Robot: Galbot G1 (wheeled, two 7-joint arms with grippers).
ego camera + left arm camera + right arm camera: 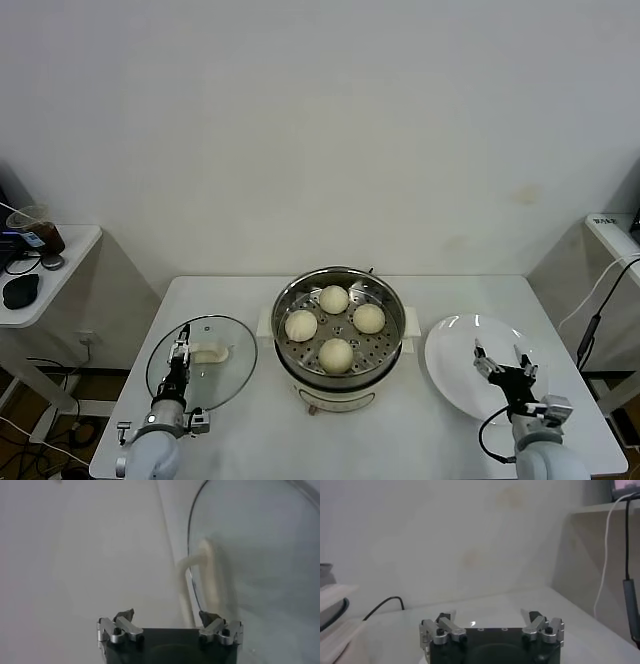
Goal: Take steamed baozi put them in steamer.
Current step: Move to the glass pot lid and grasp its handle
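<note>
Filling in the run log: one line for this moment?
baozi: four in steamer | plate: bare | left hand: open, over lid | right hand: open, over plate

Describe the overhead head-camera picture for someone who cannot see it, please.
Four steamed baozi sit inside a shiny steamer at the middle of a white table. A glass lid lies on the robot's left under the open left end effector; an empty white plate lies on its right, with the open right end effector over it.

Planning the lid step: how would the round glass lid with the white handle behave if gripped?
The round glass lid looks smooth, so probably slippery at the rim. Its raised white handle likely offers the surer hold. Being glass, it is likely fragile and fairly heavy.
</note>
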